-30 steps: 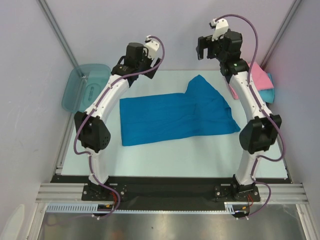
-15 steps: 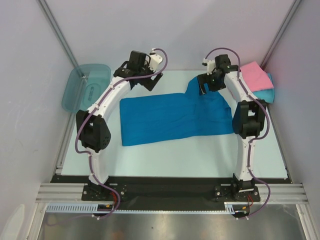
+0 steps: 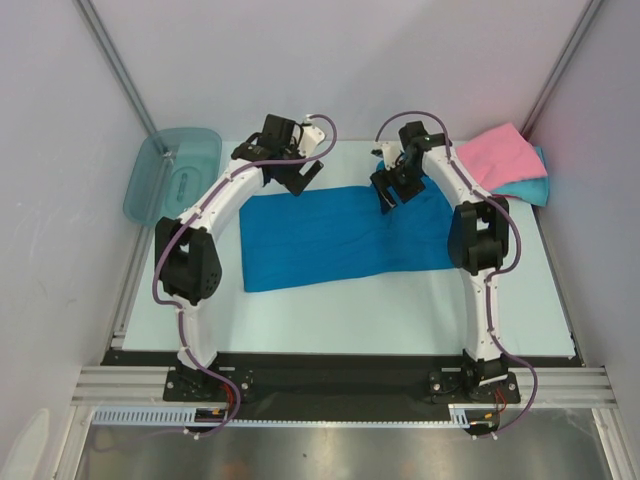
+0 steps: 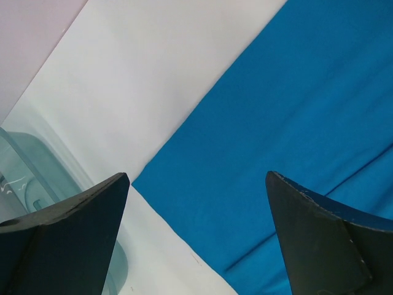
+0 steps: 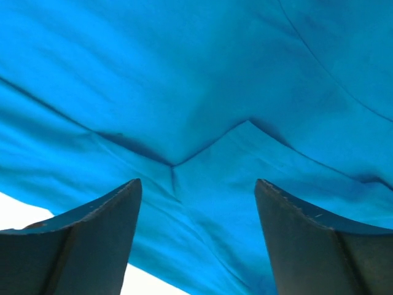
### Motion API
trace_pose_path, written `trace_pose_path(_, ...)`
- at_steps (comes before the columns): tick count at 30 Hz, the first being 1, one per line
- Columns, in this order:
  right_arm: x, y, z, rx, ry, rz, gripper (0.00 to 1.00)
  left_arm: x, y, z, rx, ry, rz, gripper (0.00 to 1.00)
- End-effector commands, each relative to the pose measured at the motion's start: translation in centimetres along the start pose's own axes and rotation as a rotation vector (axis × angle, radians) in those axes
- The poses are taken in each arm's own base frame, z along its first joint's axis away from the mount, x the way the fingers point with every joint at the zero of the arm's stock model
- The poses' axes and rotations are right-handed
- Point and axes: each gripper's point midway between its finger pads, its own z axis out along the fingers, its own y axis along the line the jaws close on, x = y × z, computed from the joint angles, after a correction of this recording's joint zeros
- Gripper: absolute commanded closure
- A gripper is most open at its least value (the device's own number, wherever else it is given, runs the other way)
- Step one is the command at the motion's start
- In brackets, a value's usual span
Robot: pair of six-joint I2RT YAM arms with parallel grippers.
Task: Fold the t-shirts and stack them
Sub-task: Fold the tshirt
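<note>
Arm on right [image 3: 447,172] now down over blue shirt [image 3: 320,235] sleeve — jaws parted.

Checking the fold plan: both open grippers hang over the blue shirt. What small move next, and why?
Likely lower the right gripper a little and pinch the blue shirt where sleeve meets body: its open jaws hang right over that crease, with nothing held yet.

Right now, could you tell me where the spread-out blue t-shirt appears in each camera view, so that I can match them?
Top external: the blue t-shirt lies flat in the middle of the picture.
Left wrist: it fills the right and upper right; one corner reaches left of centre.
Right wrist: it fills nearly the whole frame.
Shared landmark: the pale table, bare beside the shirt in all three.
</note>
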Motion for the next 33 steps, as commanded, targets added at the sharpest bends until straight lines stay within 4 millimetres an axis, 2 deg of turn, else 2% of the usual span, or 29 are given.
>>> trace_pose_path(1,0.0,-1.1,0.1,0.024,-0.001,0.004,0.21,-2.2,0.9,-2.3,-0.028,-0.075,0.011,0.0)
trace_pose_path(5,-0.4,-1.8,1.0,0.042,-0.004,-0.009,0.26,-2.4,0.7,-2.2,-0.021,-0.08,0.008,0.0)
trace_pose_path(9,-0.7,-2.3,1.8,0.051,-0.004,-0.02,0.36,-2.6,0.2,-2.3,-0.01,-0.088,0.013,0.0)
trace_pose_path(17,-1.6,-3.2,2.8,0.085,-0.015,-0.033,0.39,-3.0,-0.6,-2.3,-0.002,-0.09,0.036,0.0)
trace_pose_path(20,-1.9,-3.5,3.2,0.093,-0.019,-0.036,0.47,-3.0,-0.7,-2.0,-0.002,-0.089,0.038,0.0)
trace_pose_path(23,-1.6,-3.8,3.8,0.095,-0.007,-0.033,0.47,-3.1,-1.0,-2.0,0.003,-0.089,0.042,0.0)
trace_pose_path(25,-1.6,-3.9,4.0,0.104,-0.007,-0.034,0.53,-3.2,-1.2,-2.0,0.006,-0.089,0.05,0.0)
trace_pose_path(33,-1.5,-4.0,4.7,0.103,0.001,-0.033,0.56,-3.7,-1.3,-2.2,-0.002,-0.098,0.065,0.0)
